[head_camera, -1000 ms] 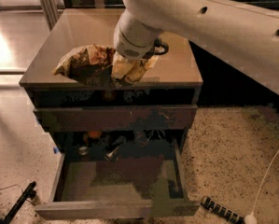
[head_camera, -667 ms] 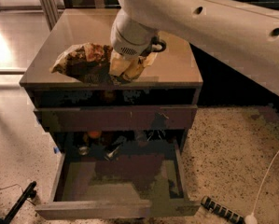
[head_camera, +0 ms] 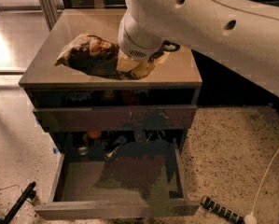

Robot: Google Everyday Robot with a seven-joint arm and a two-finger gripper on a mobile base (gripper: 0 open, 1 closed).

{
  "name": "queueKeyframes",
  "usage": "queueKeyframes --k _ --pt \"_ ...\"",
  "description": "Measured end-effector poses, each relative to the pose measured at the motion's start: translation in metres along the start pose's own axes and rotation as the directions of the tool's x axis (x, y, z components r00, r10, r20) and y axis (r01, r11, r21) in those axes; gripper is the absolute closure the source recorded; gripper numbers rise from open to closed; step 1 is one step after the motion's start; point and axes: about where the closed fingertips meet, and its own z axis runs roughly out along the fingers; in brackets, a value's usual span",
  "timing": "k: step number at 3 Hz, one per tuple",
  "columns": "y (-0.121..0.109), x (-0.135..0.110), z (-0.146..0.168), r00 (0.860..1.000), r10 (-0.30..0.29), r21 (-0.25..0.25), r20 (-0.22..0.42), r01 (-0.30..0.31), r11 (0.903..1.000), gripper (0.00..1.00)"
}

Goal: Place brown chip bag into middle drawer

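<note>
In the camera view the brown chip bag [head_camera: 89, 55] is held above the cabinet top [head_camera: 178, 73], its long axis running left to right and its left end near the top's left edge. The gripper [head_camera: 140, 65] sits at its right end under the wrist; it grips the bag. Below, the middle drawer [head_camera: 115, 209] stands pulled out under the closed drawer front [head_camera: 115, 118], small dark items at its back and bare floor ahead.

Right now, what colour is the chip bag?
Chip bag: dark brown, tan ends; camera view; pincer at it.

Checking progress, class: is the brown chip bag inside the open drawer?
No; the brown chip bag is up above the cabinet top, in the gripper.
</note>
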Motion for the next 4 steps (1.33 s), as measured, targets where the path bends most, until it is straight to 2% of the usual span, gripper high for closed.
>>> queueKeyframes --k 1,2,3,4 --pt "0.020 0.017 -0.025 1.000 0.029 0.025 -0.007 -0.029 0.9993 1.00" --pt "0.054 0.048 -0.031 0.996 0.080 0.009 -0.037 -0.080 0.9968 1.00" --pt "0.054 0.048 -0.028 0.996 0.081 0.008 -0.036 -0.081 0.9967 1.00" --pt "0.071 0.057 -0.016 0.995 0.095 -0.031 -0.036 -0.096 0.9949 1.00"
